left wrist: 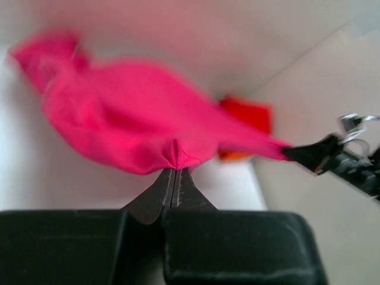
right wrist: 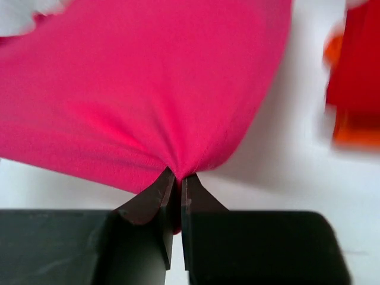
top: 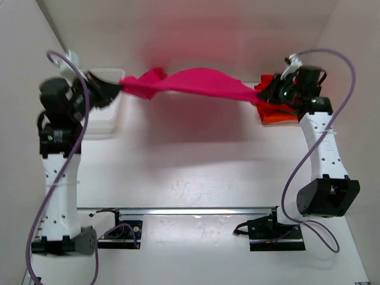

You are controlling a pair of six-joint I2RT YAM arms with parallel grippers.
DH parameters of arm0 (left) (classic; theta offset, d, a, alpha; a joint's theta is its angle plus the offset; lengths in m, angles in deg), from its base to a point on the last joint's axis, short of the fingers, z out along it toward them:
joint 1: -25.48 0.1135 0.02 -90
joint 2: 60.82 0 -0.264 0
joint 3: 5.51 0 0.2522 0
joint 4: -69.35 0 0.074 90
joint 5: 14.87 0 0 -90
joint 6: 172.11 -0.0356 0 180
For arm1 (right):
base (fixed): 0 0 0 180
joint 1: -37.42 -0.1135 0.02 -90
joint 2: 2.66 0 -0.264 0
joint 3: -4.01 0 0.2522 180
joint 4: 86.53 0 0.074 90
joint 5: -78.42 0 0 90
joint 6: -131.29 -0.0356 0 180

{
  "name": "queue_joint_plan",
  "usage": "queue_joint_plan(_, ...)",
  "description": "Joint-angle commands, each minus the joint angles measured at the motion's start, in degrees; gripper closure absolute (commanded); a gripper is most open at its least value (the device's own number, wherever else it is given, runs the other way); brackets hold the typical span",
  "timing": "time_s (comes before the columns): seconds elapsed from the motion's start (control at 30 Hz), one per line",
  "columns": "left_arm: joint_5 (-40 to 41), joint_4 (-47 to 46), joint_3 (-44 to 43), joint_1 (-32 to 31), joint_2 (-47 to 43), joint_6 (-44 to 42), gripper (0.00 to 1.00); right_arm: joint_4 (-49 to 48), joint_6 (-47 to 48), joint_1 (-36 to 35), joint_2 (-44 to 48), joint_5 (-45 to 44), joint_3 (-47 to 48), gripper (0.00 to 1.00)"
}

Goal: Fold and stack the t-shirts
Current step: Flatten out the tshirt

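Magenta t-shirt [top: 196, 82] is strung in the air between both hands, above the far half of the table [top: 196, 172]. It hangs as a soft twisted band, with a loose bunched end by the left hand. Left hand [top: 116, 89] is clamped on a puckered pinch of cloth, small folds gathering at the tips. Right hand [top: 264, 92] is clamped on the opposite edge, matte fabric fanning out smooth from the pinch. Red t-shirt [top: 279, 113] lies flat and squared-off near the table's far right corner, with the edge of the orange t-shirt [right wrist: 356, 133] showing under it. White plastic basket [top: 104, 122] sits at the far left edge, partly behind the left arm.
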Motion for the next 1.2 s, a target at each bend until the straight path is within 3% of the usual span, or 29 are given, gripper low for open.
queue_joint_plan(0.0,6.2,-0.7,22.7,-1.2,-8.7,-1.6,1.0,-5.6,0.2,0.5,4.9,0.3,-16.0,1.0)
queue_joint_plan(0.1,12.3,4.4,37.8,-8.8,-18.8,-2.1,1.0,-5.0,-1.2,-1.8,12.1,-1.9,-31.7,1.0)
queue_joint_plan(0.2,14.2,8.0,50.6,-13.8,-30.2,1.1,1.0,-2.1,-4.0,-6.6,21.0,-8.1,-40.7,1.0)
queue_joint_plan(0.37,11.2,16.6,61.6,-14.5,-42.4,3.6,1.0,2.3,-13.5,-10.4,31.7,-7.9,-60.8,1.0)
queue_joint_plan(0.47,8.6,18.2,64.8,-14.9,-45.8,4.2,1.0,5.8,-19.4,-20.6,34.7,-18.0,-59.8,1.0)
queue_joint_plan(0.53,7.8,17.3,65.3,-14.7,-47.7,4.5,1.0,7.2,-20.7,-19.1,33.7,-14.5,-58.6,1.0)
queue_joint_plan(0.63,6.9,15.0,64.9,-14.0,-46.5,3.6,1.0,5.2,-18.6,-13.0,32.7,-9.9,-61.8,1.0)
queue_joint_plan(0.8,6.9,8.0,62.7,-14.9,-39.5,4.0,1.0,6.1,-19.8,-13.3,33.1,-14.6,-61.9,1.0)
queue_joint_plan(0.97,6.0,-1.1,59.1,-12.6,-29.5,1.1,1.0,6.3,-20.3,-12.9,34.5,-13.0,-61.9,0.99)
queue_joint_plan(1.07,6.5,-3.9,55.4,-8.6,-22.6,-3.0,1.0,3.1,-15.4,-9.7,34.3,-4.2,-61.6,1.0)
queue_joint_plan(1.17,8.1,-6.9,45.6,-5.6,-9.2,-7.1,1.0,1.1,-5.1,-6.5,20.8,6.2,-54.6,1.0)
